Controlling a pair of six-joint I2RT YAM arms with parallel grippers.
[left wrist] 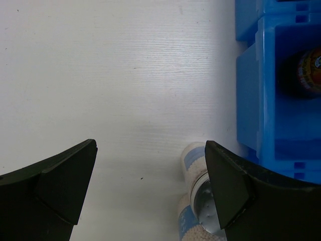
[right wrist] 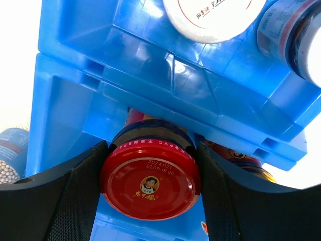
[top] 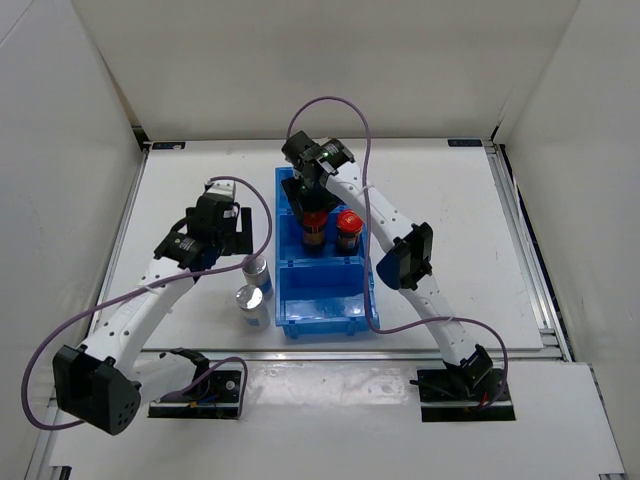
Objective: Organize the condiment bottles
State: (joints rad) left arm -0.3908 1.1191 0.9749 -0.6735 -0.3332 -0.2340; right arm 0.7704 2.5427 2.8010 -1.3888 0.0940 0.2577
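Observation:
My right gripper is shut on a red-capped bottle that stands in the middle compartment of the blue bin. A second red-capped bottle stands just right of it in the same compartment. Two short white-lidded bottles sit in the far compartment. Two silver-capped bottles stand together on the table, left of the bin. My left gripper hangs open above the table, beside them. The nearer silver-capped bottle is partly hidden behind its right finger.
The bin's near compartment shows no bottles. The bin's left wall runs close to the silver-capped bottles. White enclosure walls surround the table. Both arms' cables loop over the table.

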